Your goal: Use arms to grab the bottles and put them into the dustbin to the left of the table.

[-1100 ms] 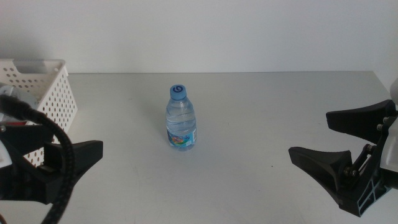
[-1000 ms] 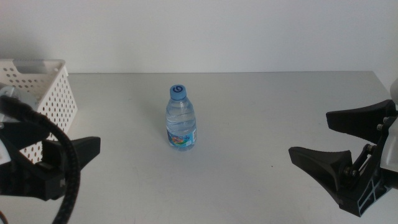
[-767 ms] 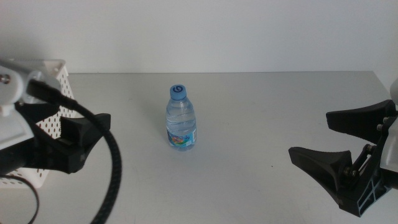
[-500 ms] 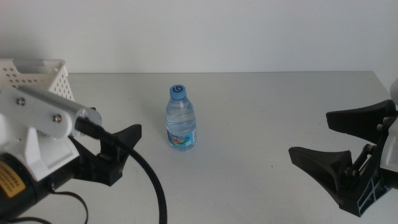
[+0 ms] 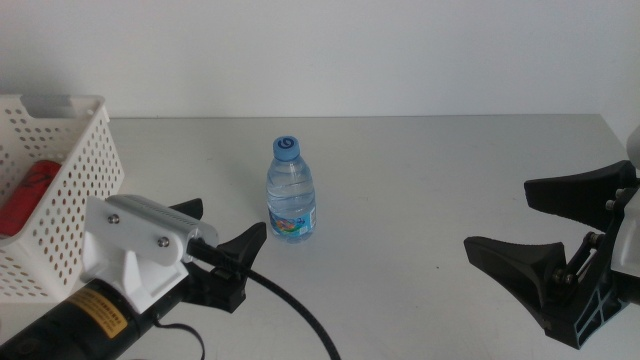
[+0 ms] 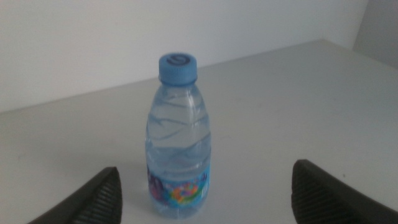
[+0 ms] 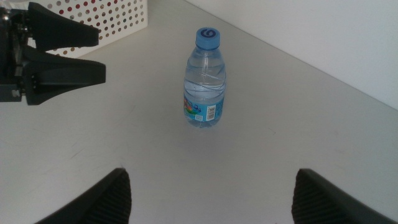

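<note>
The left gripper (image 5: pixel 222 233) hovers above the table (image 5: pixel 420 190), just beside the bottle (image 5: pixel 291 190) on its left, its two dark tapered jaws spread wide and not touching the bottle. In the left wrist view the bottle (image 6: pixel 178 138) stands between the two jaw tips with clear space on either side. Behind the jaws comes a white, smooth-edged wrist bracket (image 5: pixel 135 248) with two screw heads, a black cable curling beneath it, and a yellow sticker on the black arm segment.

The right gripper (image 5: pixel 545 228) waits at the table's right edge, well apart from the bottle, its matte black wedge-shaped jaws also wide open.

The bottle is small, clear plastic, upright near the table's middle. It has a round blue ribbed cap with a circular mark on top, a ridged, rippled body filled with clear liquid, and a colourful blue-toned label wrapped round its lower part; the right wrist view shows a barcode panel on that label (image 7: pixel 206 112).

The bin (image 5: pixel 62 160) is a white rectangular plastic basket at the table's left, its side walls perforated with rows of round holes and its rim solid. Something red (image 5: pixel 25 195) lies inside it, showing through the holes and over the rim; what it is cannot be told.

The table is a plain, matte light-grey surface against a white wall.
</note>
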